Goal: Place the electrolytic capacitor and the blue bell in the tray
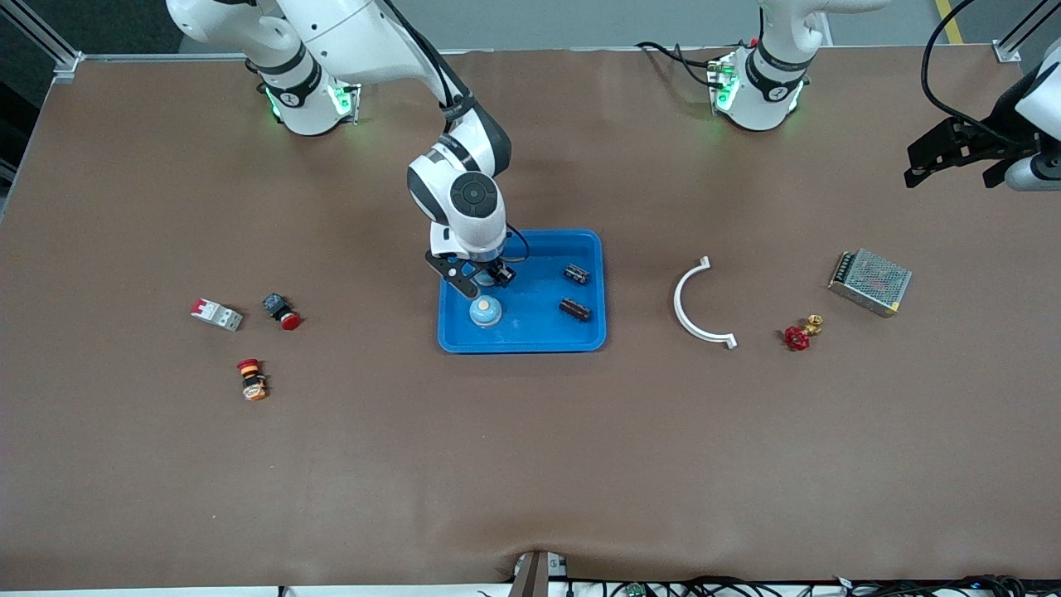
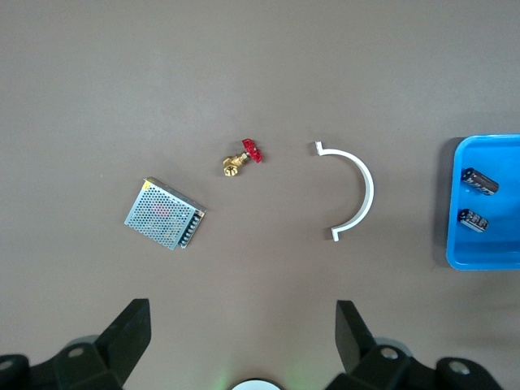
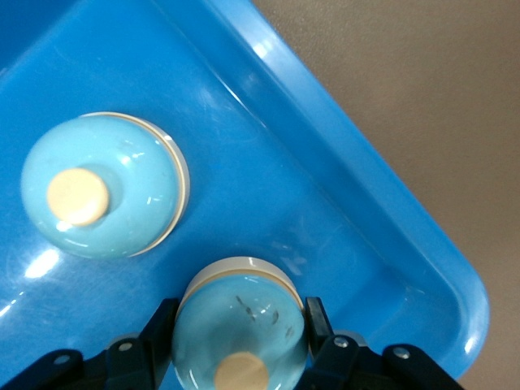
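The blue tray (image 1: 530, 342) lies mid-table. Two dark electrolytic capacitors (image 1: 577, 274) (image 1: 574, 309) lie in it, toward the left arm's end. One blue bell (image 1: 485, 312) with a tan knob sits in the tray; it also shows in the right wrist view (image 3: 101, 187). My right gripper (image 1: 483, 280) hangs over the tray, next to that bell, and is shut on a second blue bell (image 3: 240, 325). My left gripper (image 1: 945, 170) is open and empty, high over the table's edge at the left arm's end, where that arm waits.
A white curved bracket (image 1: 696, 303), a red-handled brass valve (image 1: 800, 333) and a metal mesh power supply (image 1: 869, 282) lie toward the left arm's end. A white breaker (image 1: 217, 314) and two red push buttons (image 1: 282, 311) (image 1: 251, 380) lie toward the right arm's end.
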`<control>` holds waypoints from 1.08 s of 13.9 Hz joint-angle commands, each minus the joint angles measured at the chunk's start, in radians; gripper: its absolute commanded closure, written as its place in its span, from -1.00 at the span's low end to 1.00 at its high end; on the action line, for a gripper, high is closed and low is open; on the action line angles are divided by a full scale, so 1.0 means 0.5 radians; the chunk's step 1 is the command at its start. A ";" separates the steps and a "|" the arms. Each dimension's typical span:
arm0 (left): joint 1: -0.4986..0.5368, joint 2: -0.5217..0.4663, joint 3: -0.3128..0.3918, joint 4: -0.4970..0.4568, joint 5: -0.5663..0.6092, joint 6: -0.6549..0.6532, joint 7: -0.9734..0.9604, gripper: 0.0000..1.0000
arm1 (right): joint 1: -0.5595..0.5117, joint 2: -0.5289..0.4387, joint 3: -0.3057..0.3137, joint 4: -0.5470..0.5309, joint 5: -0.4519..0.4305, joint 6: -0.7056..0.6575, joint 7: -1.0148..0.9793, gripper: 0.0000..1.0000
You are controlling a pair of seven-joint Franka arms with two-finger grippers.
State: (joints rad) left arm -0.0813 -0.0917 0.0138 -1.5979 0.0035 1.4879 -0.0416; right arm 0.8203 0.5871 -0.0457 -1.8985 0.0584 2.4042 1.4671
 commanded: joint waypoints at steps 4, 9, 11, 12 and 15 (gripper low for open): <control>-0.003 -0.001 0.009 -0.029 -0.001 0.034 -0.015 -1.00 | 0.035 0.010 -0.025 0.008 -0.034 0.011 0.063 -0.99; 0.006 -0.001 0.012 -0.029 0.002 0.037 -0.012 -1.00 | -0.005 -0.088 -0.025 0.185 -0.080 -0.392 -0.202 -1.00; 0.003 -0.001 0.012 -0.032 0.002 0.037 -0.006 -1.00 | -0.118 -0.109 -0.025 0.391 -0.068 -0.717 -0.439 -1.00; 0.006 -0.001 0.009 -0.032 0.002 0.034 -0.006 -1.00 | -0.180 -0.128 -0.025 0.470 -0.068 -0.828 -0.567 -1.00; 0.006 -0.007 0.012 -0.029 -0.001 0.034 -0.009 -1.00 | -0.464 -0.180 -0.025 0.591 -0.068 -0.967 -1.082 -1.00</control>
State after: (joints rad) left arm -0.0772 -0.0851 0.0161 -1.6064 0.0035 1.4948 -0.0444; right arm 0.6853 0.5072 -0.0758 -1.6331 0.0284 1.9537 1.0692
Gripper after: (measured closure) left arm 0.000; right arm 0.000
